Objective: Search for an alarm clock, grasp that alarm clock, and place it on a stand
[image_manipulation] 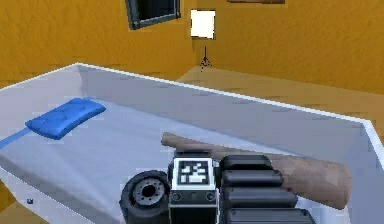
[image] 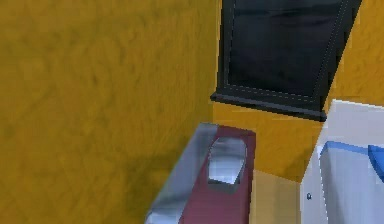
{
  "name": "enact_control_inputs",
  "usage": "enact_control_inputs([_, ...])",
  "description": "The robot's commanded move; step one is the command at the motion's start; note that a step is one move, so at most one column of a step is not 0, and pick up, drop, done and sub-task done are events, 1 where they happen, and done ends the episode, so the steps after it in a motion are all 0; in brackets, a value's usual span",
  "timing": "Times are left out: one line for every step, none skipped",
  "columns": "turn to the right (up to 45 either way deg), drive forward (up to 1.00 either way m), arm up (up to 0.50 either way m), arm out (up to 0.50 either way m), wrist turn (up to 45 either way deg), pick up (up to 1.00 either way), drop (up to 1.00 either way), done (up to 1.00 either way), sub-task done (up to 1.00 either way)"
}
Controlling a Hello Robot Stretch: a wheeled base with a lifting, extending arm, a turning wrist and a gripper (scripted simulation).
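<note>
Gripper (image_manipulation: 148, 196) by a white bed (image_manipulation: 150, 120), cannot tell whether it holds anything, blue pillow (image_manipulation: 65, 117), wooden bat (image_manipulation: 300, 175), dark red table (image: 225, 202) below a window (image: 285, 45).

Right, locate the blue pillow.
On the arm side view's left, the blue pillow lies on the white bed, well left of the brown club-shaped thing.

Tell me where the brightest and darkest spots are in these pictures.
Forward view: the window pane is darkest, and a soft shadow falls on the orange wall near the maroon table. Arm side view: the white floor lamp is brightest.
</note>
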Motion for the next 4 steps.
enact_control_inputs([-45.0,0.00,0.00,0.00,0.0,0.00,0.00,0.00,0.00])
enact_control_inputs([-45.0,0.00,0.00,0.00,0.0,0.00,0.00,0.00,0.00])
enact_control_inputs([-45.0,0.00,0.00,0.00,0.0,0.00,0.00,0.00,0.00])
enact_control_inputs([-18.0,0.00,0.00,0.00,0.0,0.00,0.00,0.00,0.00])
